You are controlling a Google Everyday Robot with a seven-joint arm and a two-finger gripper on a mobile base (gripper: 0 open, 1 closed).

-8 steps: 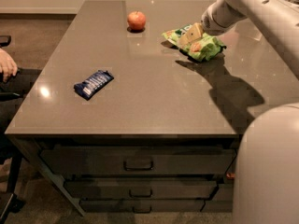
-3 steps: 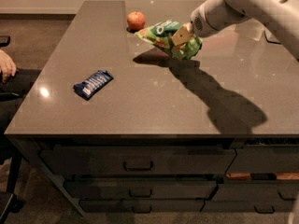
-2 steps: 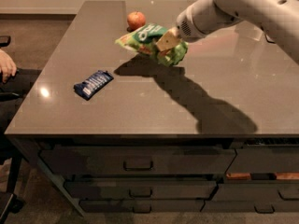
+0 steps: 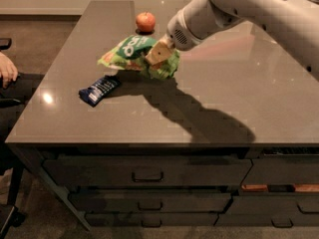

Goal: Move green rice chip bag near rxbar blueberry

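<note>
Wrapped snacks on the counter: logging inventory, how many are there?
2: the green rice chip bag, gripped by the hand left of center, and the rxbar blueberry lying flat near its lower-left corner. None appears hidden.

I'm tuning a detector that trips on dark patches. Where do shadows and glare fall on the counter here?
Camera view: the arm's broad shadow runs across the table from under the gripper, which holds the green rice chip bag. The shadow's left end lies beside the rxbar blueberry. Camera view: a small glare spot sits near the left edge.
</note>
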